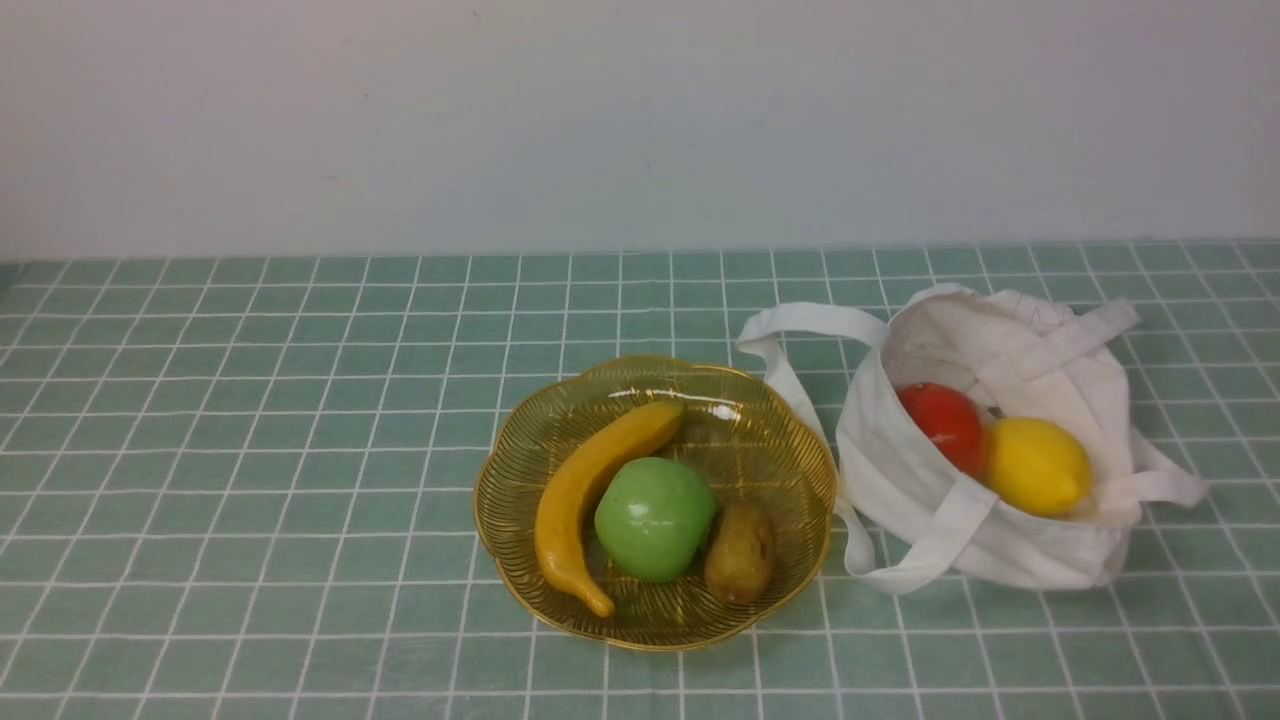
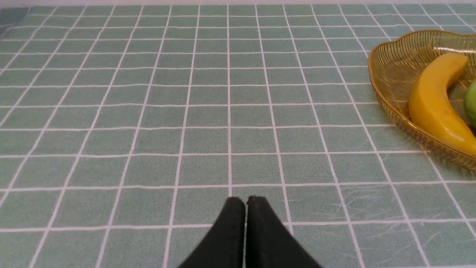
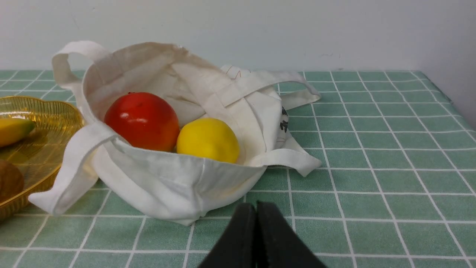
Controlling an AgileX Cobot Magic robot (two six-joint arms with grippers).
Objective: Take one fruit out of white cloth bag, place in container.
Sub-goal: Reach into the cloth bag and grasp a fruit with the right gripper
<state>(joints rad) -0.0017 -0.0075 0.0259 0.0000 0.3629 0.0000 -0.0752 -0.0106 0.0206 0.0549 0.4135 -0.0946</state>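
Observation:
The white cloth bag (image 1: 1010,450) lies open on the right of the table, its mouth facing me. Inside it rests the red-orange fruit (image 1: 941,426) (image 3: 142,121), touching a yellow lemon (image 1: 1037,465) (image 3: 208,140). Left of the bag stands the amber ribbed container (image 1: 800,440) (image 2: 390,70) (image 3: 55,115), holding a banana (image 1: 590,490), a green apple (image 1: 655,518) and a brown kiwi (image 1: 740,552). My right gripper (image 3: 256,207) is shut and empty, well above the cloth just short of the bag (image 3: 167,178). My left gripper (image 2: 245,201) is shut and empty over bare cloth, well away from the dish. Neither arm shows in the front view.
A green checked tablecloth (image 1: 250,450) covers the table, with a pale wall (image 1: 640,120) behind. The bag's long straps (image 1: 800,330) trail toward the dish and onto the cloth. In the right wrist view the table's edge (image 3: 457,100) lies beyond the bag.

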